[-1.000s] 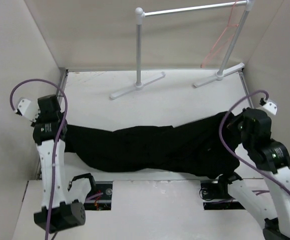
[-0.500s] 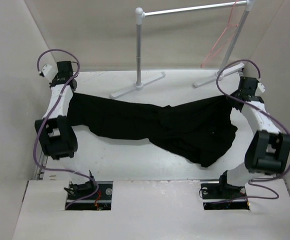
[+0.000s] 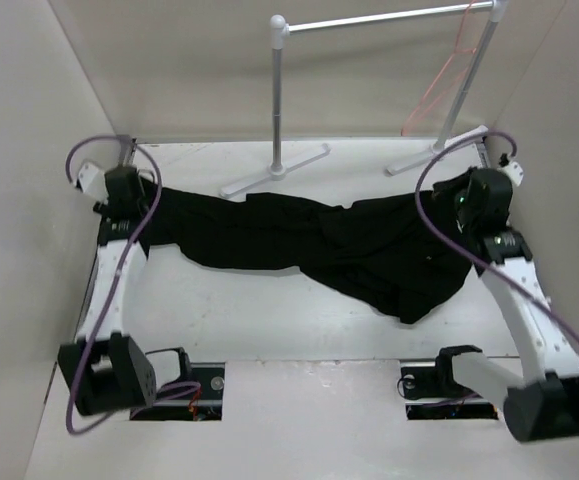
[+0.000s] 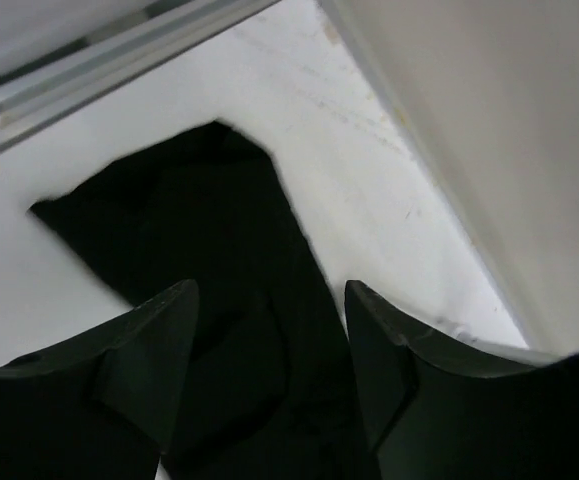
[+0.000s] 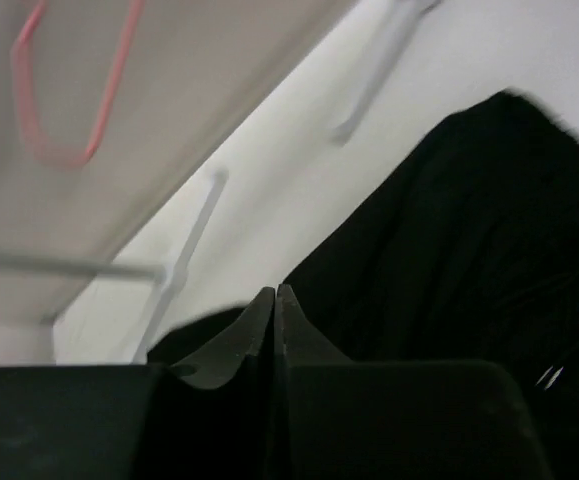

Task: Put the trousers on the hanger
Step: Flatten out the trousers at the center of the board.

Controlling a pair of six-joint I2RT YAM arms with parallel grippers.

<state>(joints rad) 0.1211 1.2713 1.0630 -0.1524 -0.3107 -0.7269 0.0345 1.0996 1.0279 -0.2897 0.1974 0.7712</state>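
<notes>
The trousers (image 3: pixel 309 245) lie flat on the worktop (image 3: pixel 269 320), stretched in a long black band from near its far left corner across to its right edge. They are thinner and smoother on the left, and bunched on the right, where a fold sags toward the near edge. The hanger (image 3: pixel 427 88) hangs by its hook from the right end of the rack (image 3: pixel 379 18) at the far edge. It is bare and well apart from the cloth, so to my eye the real work is not yet begun: the hanger has to come off the bar and the trousers have to go over it, and neither is done. What does look done is the laying-out, with the garment spread lengthwise. The left gripper (image 4: pixel 269 335) hovers over the left end of the trousers with its fingers spread wide. The cloth lies on the worktop below and between them, with its end edge just beyond the tips, and as far as I can see nothing is caught in them. The right gripper (image 5: pixel 275 305) sits at the right end, by the worktop's right edge, with its two fingertips pressed together or very nearly so. The black cloth spreads right behind them, but black on black I cannot tell whether any of it is pinched.
</notes>
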